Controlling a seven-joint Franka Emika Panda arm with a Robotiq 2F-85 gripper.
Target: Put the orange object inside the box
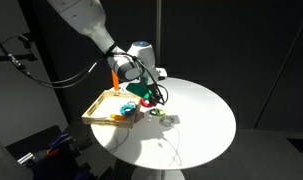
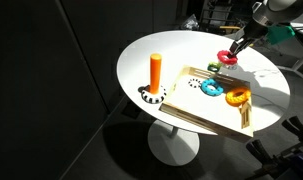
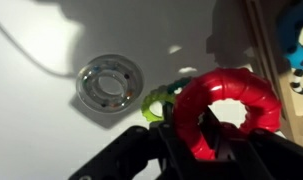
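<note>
My gripper [image 3: 205, 128] is clamped on a red ring [image 3: 236, 95], not the target tbh. Orange peg [image 2: 156, 70] stands upright on the table [image 2: 151, 45], outside the box [image 2: 217, 112]. Imo ditch the ring first, then grab the peg low, keep it vertical.

Round white table [image 1: 206, 125], brightly lit, black backdrop [image 1: 256, 40] behind, perhaps curtain, dark floor [image 2: 51, 145] beneath.

— Table [image 2: 176, 50], entry one?
— Peg [image 2: 156, 70], upright, 9 o'clock side in an exterior view.
— Entry two?
— Box [image 2: 213, 110], 5 o'clock side, right of peg. Wrist view: disc [image 3: 109, 82] at 9 o'clock from ring [image 3: 226, 105].
</note>
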